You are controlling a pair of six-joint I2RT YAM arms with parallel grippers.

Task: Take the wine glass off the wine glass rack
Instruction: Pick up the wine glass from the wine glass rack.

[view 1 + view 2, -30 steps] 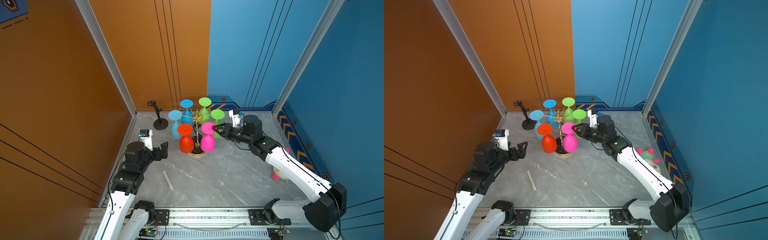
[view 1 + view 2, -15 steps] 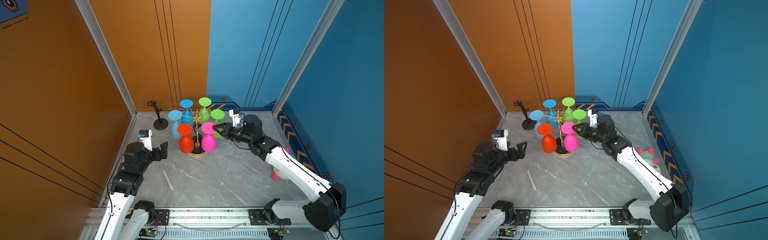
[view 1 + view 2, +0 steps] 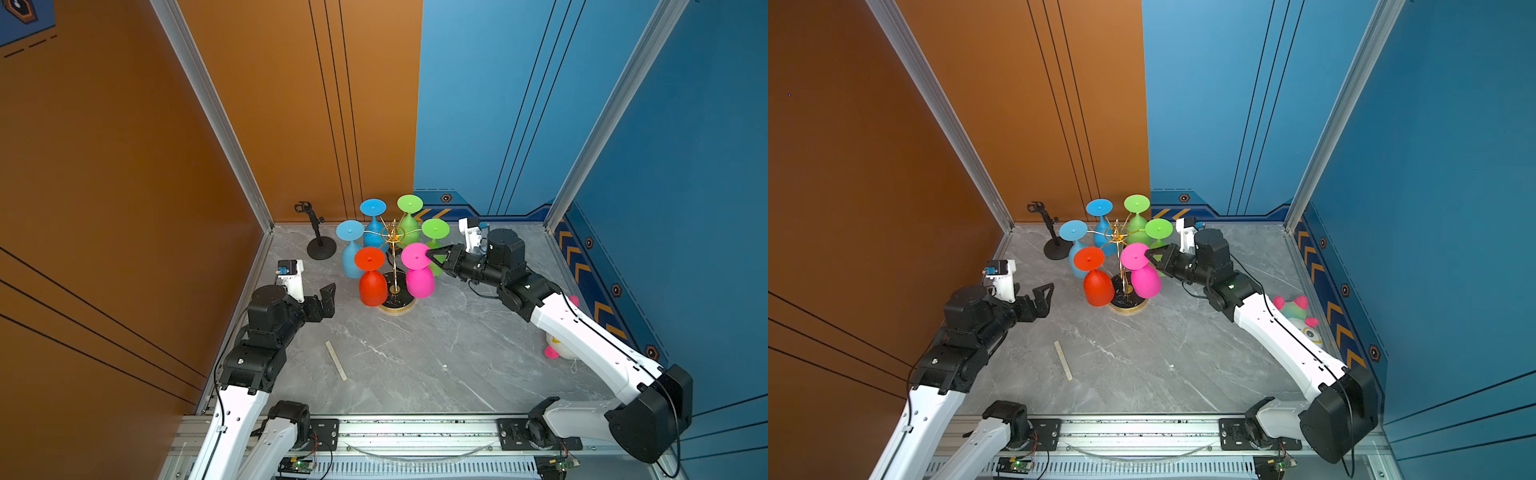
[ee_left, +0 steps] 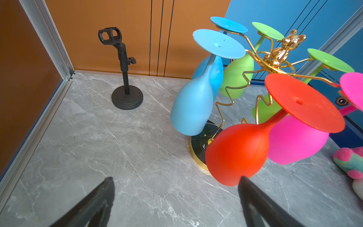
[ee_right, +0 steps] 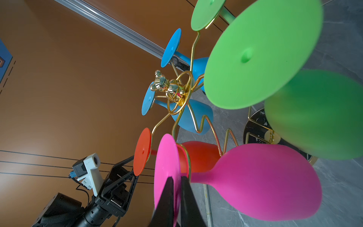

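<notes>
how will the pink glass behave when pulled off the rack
The pink wine glass looks matte, so probably grippy. Held only by its foot rim in the right end effector, its bowl may swing. The thin-wire wine glass rack might tip.

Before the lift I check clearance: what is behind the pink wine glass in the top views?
A green wine glass hangs behind the pink wine glass, which, with the right gripper, covers most of its bowl.

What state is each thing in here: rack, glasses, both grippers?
wine glass rack, upright, six glasses hanging.
pink wine glass, inverted on rack, foot pinched.
red wine glass, inverted on rack, untouched.
right gripper, shut on pink wine glass.
left gripper, open, empty.
black stand, upright.
</notes>
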